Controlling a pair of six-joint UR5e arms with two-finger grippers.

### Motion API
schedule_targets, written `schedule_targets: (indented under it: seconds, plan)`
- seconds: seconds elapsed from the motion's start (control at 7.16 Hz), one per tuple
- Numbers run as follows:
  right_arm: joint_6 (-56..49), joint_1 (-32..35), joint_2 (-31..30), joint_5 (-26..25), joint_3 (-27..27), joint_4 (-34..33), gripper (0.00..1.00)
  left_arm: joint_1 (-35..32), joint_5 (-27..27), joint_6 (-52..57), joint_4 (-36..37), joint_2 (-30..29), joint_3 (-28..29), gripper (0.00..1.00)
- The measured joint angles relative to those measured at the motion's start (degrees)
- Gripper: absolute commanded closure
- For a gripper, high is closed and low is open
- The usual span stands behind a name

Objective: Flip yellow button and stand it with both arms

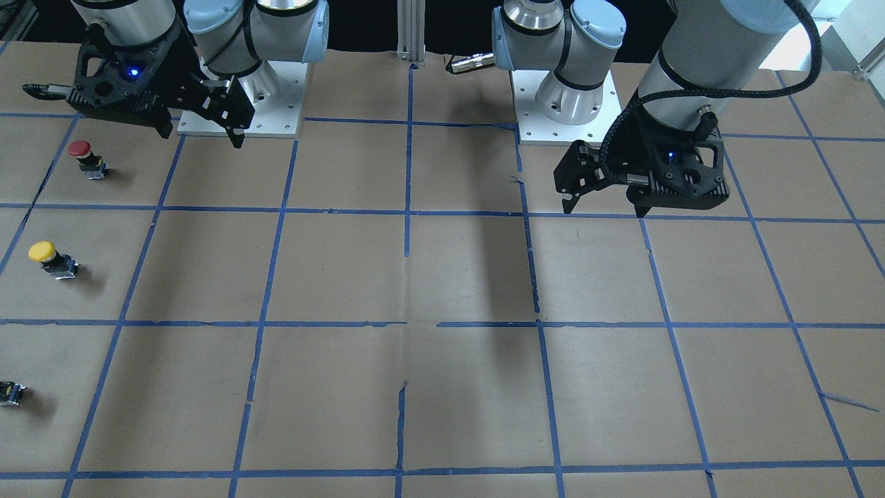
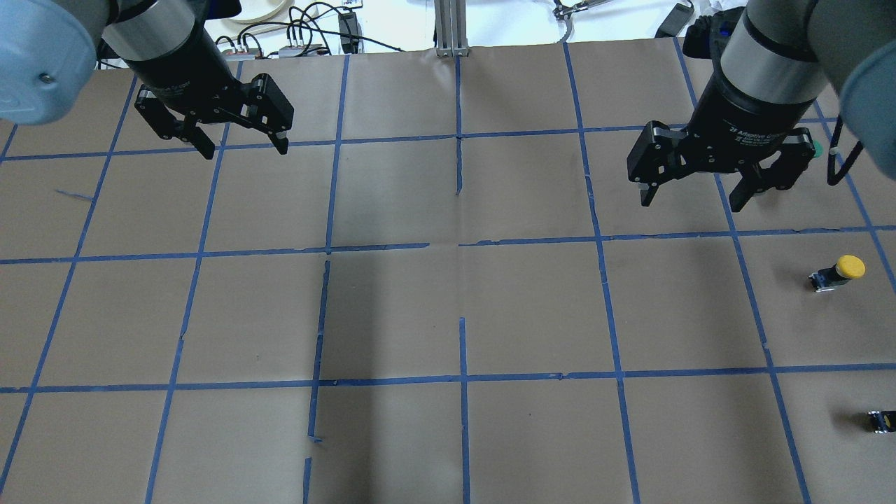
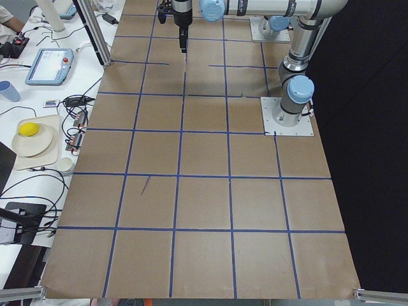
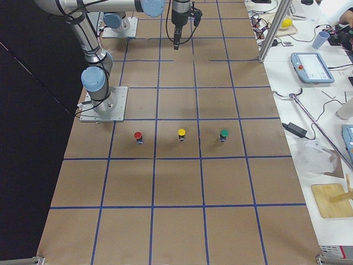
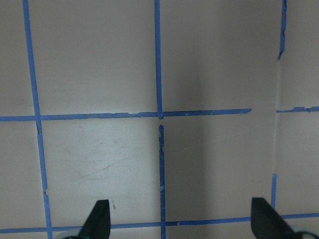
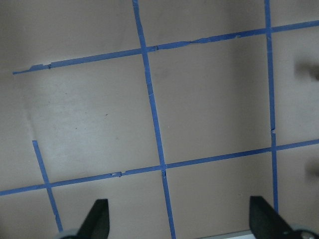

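The yellow button [image 1: 48,257] stands well in from the table edge on my right side, yellow cap up on its dark body; it also shows in the overhead view [image 2: 838,271] and the exterior right view [image 4: 181,134]. My right gripper [image 2: 693,196] hangs open and empty above the table, well apart from the button; it shows at the left of the front view [image 1: 200,131], and its wrist view [image 6: 179,224] sees only taped paper. My left gripper [image 2: 245,143] is open and empty over the far left; it shows too in the front view [image 1: 574,200] and its wrist view [image 5: 179,224].
A red-capped button [image 1: 86,158] and a green-capped button [image 4: 224,134] stand in line either side of the yellow one. Brown paper with a blue tape grid [image 2: 462,245] covers the table. Two arm base plates [image 1: 276,104] sit on the robot's side. Side benches hold cables and a tablet [image 4: 311,67].
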Motion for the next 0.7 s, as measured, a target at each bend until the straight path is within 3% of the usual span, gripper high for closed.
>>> schedule_targets:
  seconds: [0.7]
  plan:
    - [-3.1,-0.3,-0.1,0.0,0.3,0.0,0.0,0.0,-0.1,0.2,0.1,-0.1,0.0,0.0]
